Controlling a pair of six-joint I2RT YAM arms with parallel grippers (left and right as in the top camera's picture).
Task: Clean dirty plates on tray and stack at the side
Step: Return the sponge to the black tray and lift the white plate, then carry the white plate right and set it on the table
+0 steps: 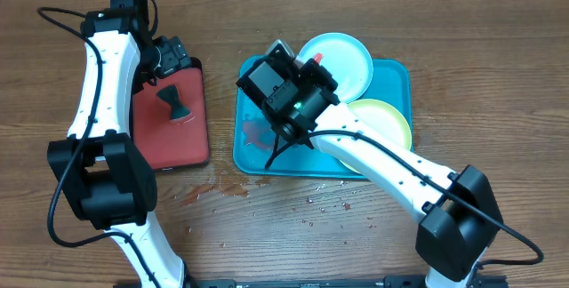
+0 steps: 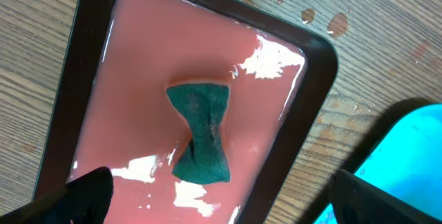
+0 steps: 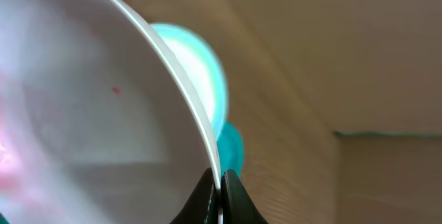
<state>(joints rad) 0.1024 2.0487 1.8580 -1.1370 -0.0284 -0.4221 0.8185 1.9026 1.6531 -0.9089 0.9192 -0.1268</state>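
My right gripper (image 3: 219,191) is shut on the rim of the pinkish-white plate (image 3: 90,99), which fills the left of the right wrist view and shows faint red marks. It holds the plate over the left part of the turquoise tray (image 1: 242,150). In the overhead view my wrist hides most of this plate. A light-blue plate (image 1: 342,61) lies at the tray's far end. The yellow-green plate (image 1: 388,117) lies at the tray's right, partly under my arm. My left gripper (image 2: 224,203) is open just above a green sponge (image 2: 200,131).
The sponge lies in a black-rimmed red tray (image 1: 191,146) filled with pinkish liquid, left of the turquoise tray. Drops and red smears (image 1: 222,190) spot the wooden table in front of both trays. A red smear (image 1: 258,133) marks the turquoise tray's floor.
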